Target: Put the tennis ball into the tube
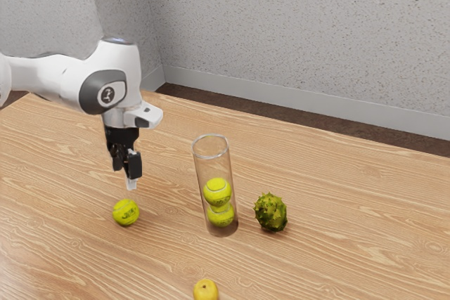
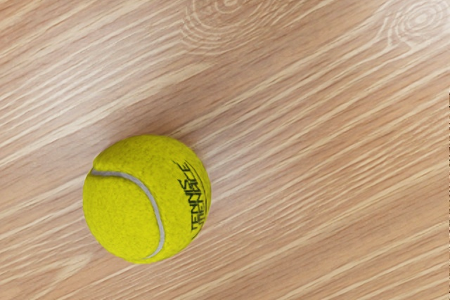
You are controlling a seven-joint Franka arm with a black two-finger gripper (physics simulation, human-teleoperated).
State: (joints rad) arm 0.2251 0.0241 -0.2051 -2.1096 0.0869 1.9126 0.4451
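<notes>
While the arm [image 1: 53, 79] reaches in from the exterior view's left, wrist bent, hand pointing down, the gripper [image 1: 131, 182] hangs above the loose tennis ball [image 1: 126, 212], apart from it. Ball's on the table [image 1: 337, 258], not held; can't quite tell how far the fingers are spread. Clear tube [image 1: 200, 180] stands near, balls [image 1: 217, 192] inside.

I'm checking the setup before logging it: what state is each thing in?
Clear tube: standing, partly filled.
Tennis balls inside: stacked.
Loose tennis ball: outside the tube, on the table.
Spiky fruit: resting on the table.
Yellow fruit: likewise.
Robot arm: raised.
</notes>
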